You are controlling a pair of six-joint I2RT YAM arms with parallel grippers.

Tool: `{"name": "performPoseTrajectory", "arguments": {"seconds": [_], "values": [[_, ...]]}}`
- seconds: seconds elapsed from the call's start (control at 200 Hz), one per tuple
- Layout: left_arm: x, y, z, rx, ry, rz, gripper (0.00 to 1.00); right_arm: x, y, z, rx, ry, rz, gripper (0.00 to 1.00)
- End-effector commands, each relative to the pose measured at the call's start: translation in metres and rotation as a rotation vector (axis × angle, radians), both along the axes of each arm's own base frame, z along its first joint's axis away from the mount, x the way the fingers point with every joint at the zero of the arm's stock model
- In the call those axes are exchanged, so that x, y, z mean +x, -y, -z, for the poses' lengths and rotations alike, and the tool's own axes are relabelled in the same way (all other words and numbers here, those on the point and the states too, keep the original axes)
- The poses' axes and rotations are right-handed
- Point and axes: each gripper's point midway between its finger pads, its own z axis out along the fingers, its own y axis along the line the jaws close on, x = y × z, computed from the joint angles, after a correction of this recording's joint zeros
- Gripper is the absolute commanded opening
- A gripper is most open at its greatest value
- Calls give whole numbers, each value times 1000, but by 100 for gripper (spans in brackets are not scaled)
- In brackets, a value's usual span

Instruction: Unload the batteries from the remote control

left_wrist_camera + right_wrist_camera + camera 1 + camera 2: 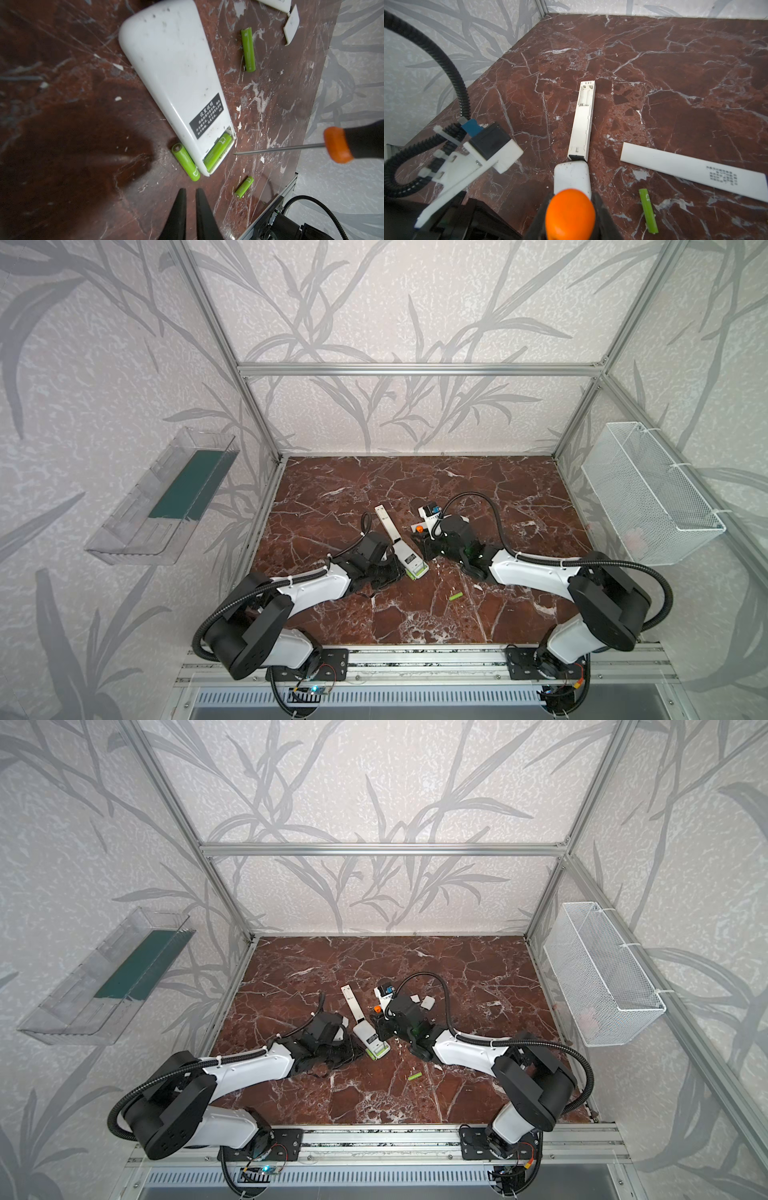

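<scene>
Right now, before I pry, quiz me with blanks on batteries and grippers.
The wide remote holds ___ battery in its open compartment. The slim remote holds ___ batteries. The right gripper is shut on the ___. The left gripper holds ___.
Missing: one; no; screwdriver; nothing.

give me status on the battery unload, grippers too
Left gripper a crack open, empty. Right gripper shut on screwdriver. One battery still in remote, three out. Nothing blocking it.
</scene>
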Motion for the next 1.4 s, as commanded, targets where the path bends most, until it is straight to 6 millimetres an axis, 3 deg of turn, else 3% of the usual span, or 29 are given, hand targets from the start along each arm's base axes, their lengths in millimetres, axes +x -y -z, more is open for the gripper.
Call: {"name": "performPoseTrajectory", "arguments": {"seconds": [0.0,0.395,0.6,0.99,1.25,1.394], "values": [[7,10,-7,-21,24,30,13,0,6,-6,41,24,37,0],[10,16,-3,-31,11,33,13,1,16,4,44,21,121,0],[11,18,-4,-33,2,41,13,18,13,7,41,18,138,0],[18,5,-17,-3,45,20,13,52,12,-13,70,41,157,0],[50,7,-39,56,111,71,13,40,30,-39,92,73,223,0],[74,14,-41,102,132,105,15,30,36,-38,76,59,284,0]]}}
